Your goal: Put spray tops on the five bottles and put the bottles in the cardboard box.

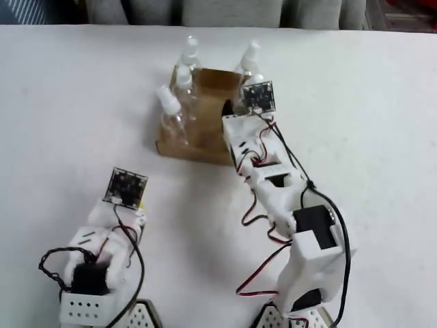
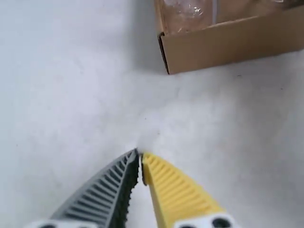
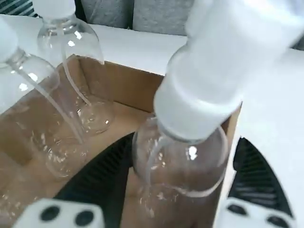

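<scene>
Right gripper (image 3: pixel 183 159) spread around bottle (image 3: pixel 199 109) — in cardboard box (image 3: pixel 124 86).

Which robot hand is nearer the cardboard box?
Right. The right gripper is at the cardboard box, its jaws either side of a bottle in it; the left gripper is apart from the box.

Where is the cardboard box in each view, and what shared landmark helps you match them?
High view: cardboard box just above centre, on the white table.
Left wrist view: its corner ahead of the shut left pincer.
Right wrist view: its brown inside around the bottles.
Shared landmark: the clear bottles standing in it.
</scene>
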`<state>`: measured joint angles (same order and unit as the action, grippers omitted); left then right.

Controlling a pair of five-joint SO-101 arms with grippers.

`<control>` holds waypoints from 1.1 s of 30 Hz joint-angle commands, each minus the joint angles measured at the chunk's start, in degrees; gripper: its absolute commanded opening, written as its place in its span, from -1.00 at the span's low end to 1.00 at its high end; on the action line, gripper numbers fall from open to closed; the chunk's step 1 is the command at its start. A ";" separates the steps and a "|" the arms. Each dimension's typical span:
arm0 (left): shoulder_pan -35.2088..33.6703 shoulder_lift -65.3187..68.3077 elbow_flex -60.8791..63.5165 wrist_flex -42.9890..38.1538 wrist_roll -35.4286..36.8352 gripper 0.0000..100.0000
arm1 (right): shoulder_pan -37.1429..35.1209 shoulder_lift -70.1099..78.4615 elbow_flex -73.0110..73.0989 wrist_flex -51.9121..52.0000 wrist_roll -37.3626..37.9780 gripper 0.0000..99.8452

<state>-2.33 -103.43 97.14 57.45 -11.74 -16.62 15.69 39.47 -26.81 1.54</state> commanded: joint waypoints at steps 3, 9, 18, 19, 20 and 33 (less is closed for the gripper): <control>-0.22 -0.31 -0.09 -0.18 -0.35 -0.96 | -0.13 -4.44 0.26 -0.13 0.18 -0.48; -0.22 -0.31 -0.09 -0.18 -0.35 -0.96 | -0.48 -8.22 3.34 -0.22 0.09 -0.42; -0.22 -0.31 -0.09 -0.18 -0.35 -0.96 | -1.36 -8.57 4.31 -0.22 0.44 -0.19; -0.22 -0.31 -0.09 -0.18 -0.35 -0.96 | -1.36 -8.57 4.31 -0.22 0.44 -0.20; -0.22 -0.31 -0.09 -0.18 -0.35 -0.96 | -1.36 -8.57 4.31 -0.31 0.44 -0.23; -0.22 -0.31 -0.09 -0.18 -0.35 -0.96 | -1.27 -8.48 4.40 -0.22 8.00 -0.42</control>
<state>-2.33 -103.43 97.14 57.45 -11.74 -17.58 10.07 44.13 -26.81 8.22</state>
